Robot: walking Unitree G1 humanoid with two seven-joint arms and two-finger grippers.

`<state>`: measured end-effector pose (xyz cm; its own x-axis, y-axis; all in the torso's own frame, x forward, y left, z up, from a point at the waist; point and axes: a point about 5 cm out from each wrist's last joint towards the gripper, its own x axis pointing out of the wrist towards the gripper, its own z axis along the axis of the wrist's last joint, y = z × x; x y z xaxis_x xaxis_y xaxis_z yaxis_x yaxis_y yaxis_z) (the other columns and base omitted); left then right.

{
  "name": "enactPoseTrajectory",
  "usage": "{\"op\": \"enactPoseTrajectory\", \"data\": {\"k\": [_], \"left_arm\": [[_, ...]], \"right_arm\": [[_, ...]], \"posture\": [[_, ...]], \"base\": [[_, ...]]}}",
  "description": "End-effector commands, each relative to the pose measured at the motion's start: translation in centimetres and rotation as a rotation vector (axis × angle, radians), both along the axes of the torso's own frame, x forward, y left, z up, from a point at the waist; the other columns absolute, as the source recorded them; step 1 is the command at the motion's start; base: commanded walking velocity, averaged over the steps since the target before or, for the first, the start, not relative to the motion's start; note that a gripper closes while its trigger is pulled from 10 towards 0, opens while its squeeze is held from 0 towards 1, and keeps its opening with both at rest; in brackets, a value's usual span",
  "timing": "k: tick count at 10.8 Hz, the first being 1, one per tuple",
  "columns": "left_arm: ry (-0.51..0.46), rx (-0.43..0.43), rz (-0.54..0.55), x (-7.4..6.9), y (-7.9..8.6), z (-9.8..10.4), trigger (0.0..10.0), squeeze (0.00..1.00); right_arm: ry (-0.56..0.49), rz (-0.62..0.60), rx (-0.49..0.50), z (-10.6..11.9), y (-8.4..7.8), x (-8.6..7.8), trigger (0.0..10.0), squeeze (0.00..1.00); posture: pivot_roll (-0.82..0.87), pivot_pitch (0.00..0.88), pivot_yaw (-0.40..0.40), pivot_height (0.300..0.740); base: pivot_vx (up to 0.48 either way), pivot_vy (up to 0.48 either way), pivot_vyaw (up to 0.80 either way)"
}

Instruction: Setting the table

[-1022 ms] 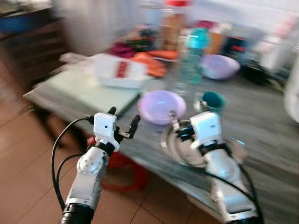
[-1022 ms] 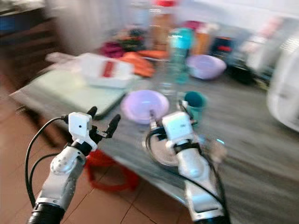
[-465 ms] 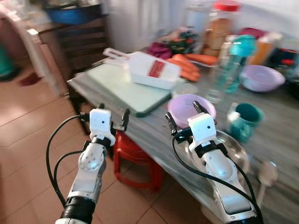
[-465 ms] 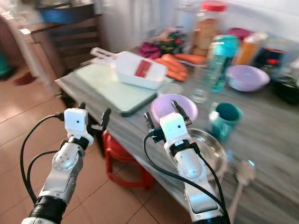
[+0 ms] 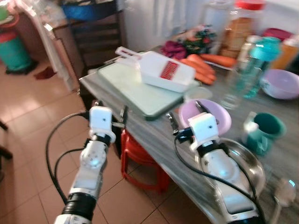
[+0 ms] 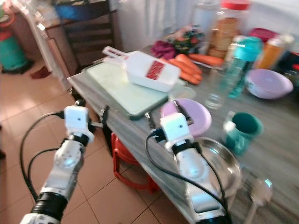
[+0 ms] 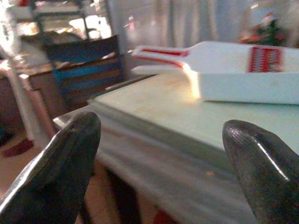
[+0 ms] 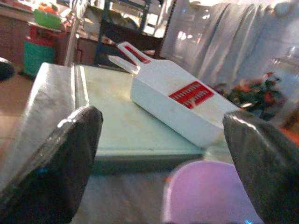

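Right gripper hovering above table edge, fingers spread wide, holding nothing; lilac bowl sitting just beyond fingertips. Steel plate lying under right forearm, teal mug beside it. Left gripper also spread wide, empty, hanging off table corner near cutting board. Risk, judged: forearm sweeping over plate could be nudging it off edge; views blurring, aim uncertain.

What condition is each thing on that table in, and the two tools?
Left tool: open, empty, off the table's edge.
Right tool: open, empty, over the table.
Pale lilac plastic bowl: upright, empty.
Teal mug: upright.
White slicer box with red grater panel: resting on pale green cutting board.
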<state>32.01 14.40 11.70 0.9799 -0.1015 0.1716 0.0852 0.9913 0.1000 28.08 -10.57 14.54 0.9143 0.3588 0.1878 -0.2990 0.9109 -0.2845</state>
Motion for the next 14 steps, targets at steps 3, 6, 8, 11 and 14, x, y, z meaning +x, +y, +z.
{"op": "enactPoseTrajectory", "data": {"k": [3,6,8,11,14], "left_arm": [[0.001,-0.009,0.007,0.16,-0.27,0.01,10.0,0.00],[0.000,-0.015,0.007,0.27,-0.33,0.06,10.0,0.00],[0.008,-0.027,0.016,0.25,-0.36,-0.03,10.0,0.00],[0.008,-0.029,0.019,0.28,-0.33,-0.04,10.0,0.00],[0.008,-0.027,0.016,0.31,-0.28,-0.04,10.0,0.00]], "right_arm": [[-0.025,0.004,0.007,0.70,-0.10,-0.01,10.0,0.00],[-0.023,0.006,0.008,0.68,-0.10,-0.04,10.0,0.00],[-0.016,0.005,0.027,0.65,-0.26,-0.02,10.0,0.00],[-0.016,0.010,0.026,0.69,-0.15,0.03,10.0,0.00],[-0.018,0.002,0.035,0.68,-0.26,0.17,10.0,0.00]], "posture": [[0.00,0.000,0.005,0.740],[0.00,0.000,0.006,0.740],[0.00,0.000,0.005,0.740],[0.00,0.000,0.003,0.740],[0.01,0.000,0.004,0.740]], "base": [[0.000,0.000,0.80],[0.000,0.000,0.80],[0.000,0.000,0.00],[0.000,0.166,0.00],[0.000,0.254,0.00]]}}
